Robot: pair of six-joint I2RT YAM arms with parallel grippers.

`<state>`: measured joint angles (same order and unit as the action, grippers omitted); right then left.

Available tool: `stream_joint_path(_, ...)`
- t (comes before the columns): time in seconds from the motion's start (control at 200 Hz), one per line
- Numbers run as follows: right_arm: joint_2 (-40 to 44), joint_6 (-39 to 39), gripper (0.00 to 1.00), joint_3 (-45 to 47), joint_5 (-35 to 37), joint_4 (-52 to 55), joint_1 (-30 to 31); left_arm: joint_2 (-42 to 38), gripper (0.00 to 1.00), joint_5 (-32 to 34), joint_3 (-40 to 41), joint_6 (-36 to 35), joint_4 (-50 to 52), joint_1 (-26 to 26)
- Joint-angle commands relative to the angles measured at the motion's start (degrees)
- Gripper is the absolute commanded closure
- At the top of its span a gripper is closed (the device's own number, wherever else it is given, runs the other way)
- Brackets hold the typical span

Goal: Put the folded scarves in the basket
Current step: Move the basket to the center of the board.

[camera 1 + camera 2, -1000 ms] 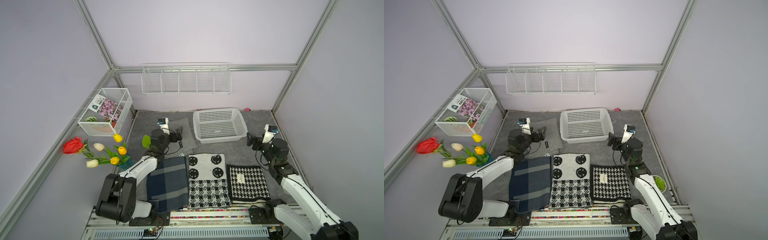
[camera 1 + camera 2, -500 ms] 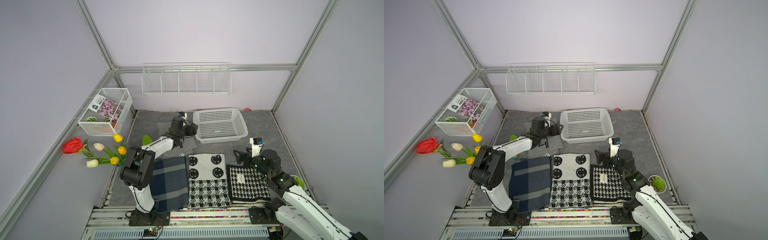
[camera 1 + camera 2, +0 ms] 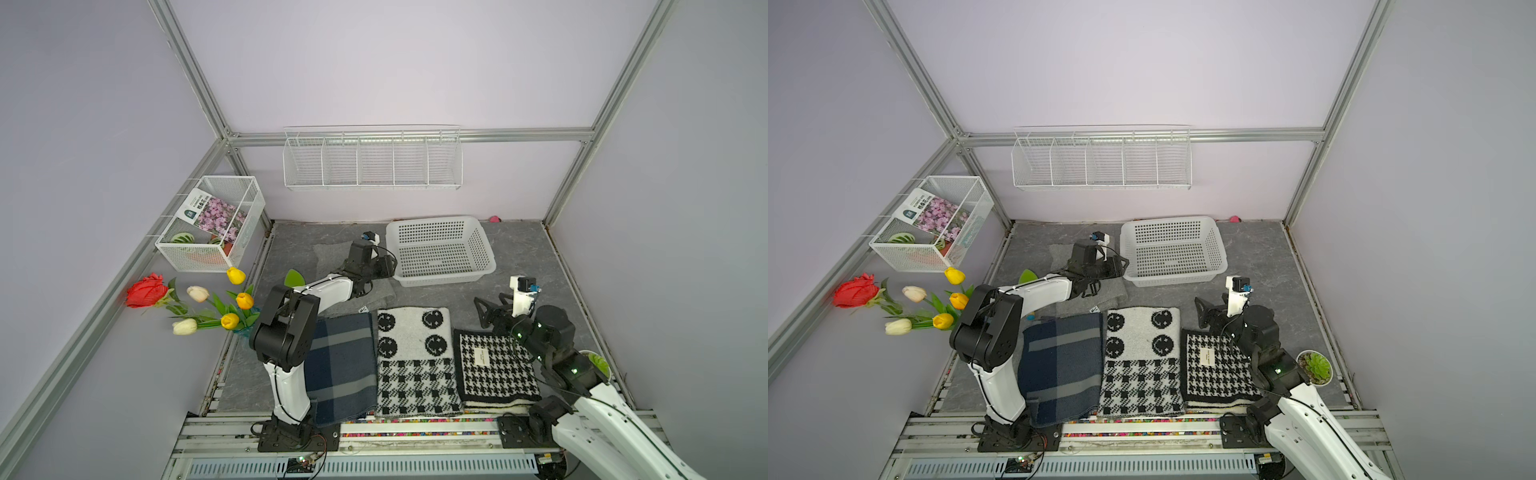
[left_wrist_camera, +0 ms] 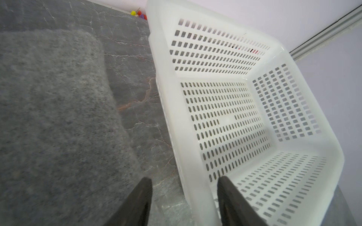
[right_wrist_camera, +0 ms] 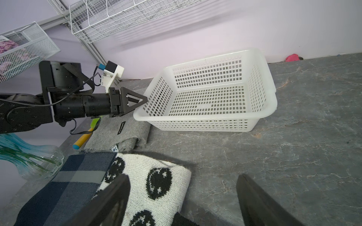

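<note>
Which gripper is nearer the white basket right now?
Left. The left gripper is at the basket's side rim, one jaw on either side of it. The right gripper hangs apart from it, over the table by the houndstooth scarf.

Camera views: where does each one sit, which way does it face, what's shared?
Top views: stereo pair, high at the front, facing down toward the back wall; both show the left arm, right arm and white basket.
Left wrist: on the left arm, facing the basket's side rim and grey scarf; only the left gripper shows, straddling that rim.
Right wrist: on the right arm, facing the basket over the smiley scarf; right gripper and the left arm show.
Shared: all views show the basket.
</note>
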<state>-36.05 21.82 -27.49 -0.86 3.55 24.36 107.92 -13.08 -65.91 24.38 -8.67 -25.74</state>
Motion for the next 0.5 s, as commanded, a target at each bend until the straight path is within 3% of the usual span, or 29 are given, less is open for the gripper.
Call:
stream_joint_path(0.0, -0.7, 0.9, 0.12, 0.3, 0.2, 0.7, 0.4, 0.9, 0.53, -1.1, 0.0, 0.3, 1.5, -0.4)
stream_joint_path(0.05, -0.8, 0.9, 0.12, 0.3, 0.3, 0.7, 0.5, 0.3, 0.61, -1.3, 0.5, 0.5, 1.4, -0.4)
stream_joint_path(0.27, -0.8, 0.7, 0.12, 0.3, 0.6, 0.9, 0.7, -1.2, 0.76, -3.3, 1.5, 2.4, 1.5, -0.4)
stream_joint_path(0.38, -1.0, 0.6, 0.12, 0.3, 0.6, 0.9, 0.7, -2.7, 0.82, -4.6, 2.7, 3.2, 1.7, -0.5)
stream_joint_path(0.495, -1.6, 0.9, 0.12, -0.2, 0.1, 1.2, 0.8, -5.4, 0.81, -5.4, 4.5, 4.4, 2.9, -0.5)
